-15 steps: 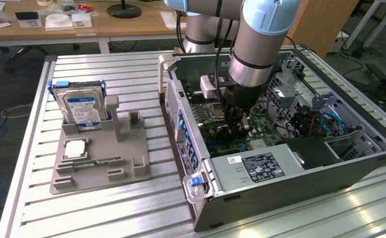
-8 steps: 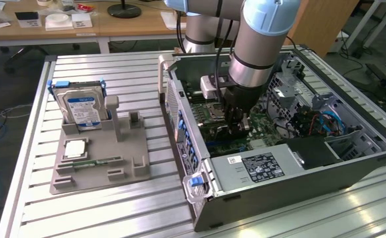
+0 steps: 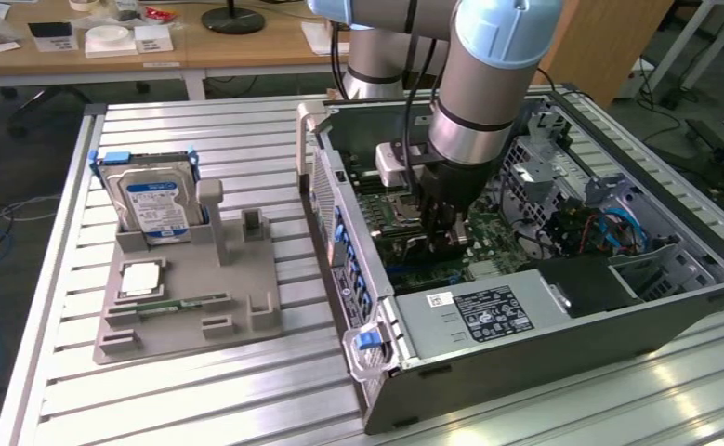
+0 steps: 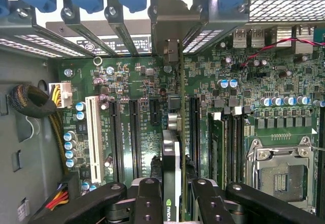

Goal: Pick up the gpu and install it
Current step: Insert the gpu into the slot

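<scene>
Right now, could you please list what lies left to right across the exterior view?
Silver hard drive with blue-white label, blue plastic case latch, black end effector gripping the dark green gpu, blue cables.

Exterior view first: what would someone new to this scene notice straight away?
The arm reaches down into the open case at the exterior view's right. In the wrist view, the gpu stands edge-on over the motherboard, gripped between the jaws. At the exterior view's left, a hard drive stands upright in a grey holder.
</scene>
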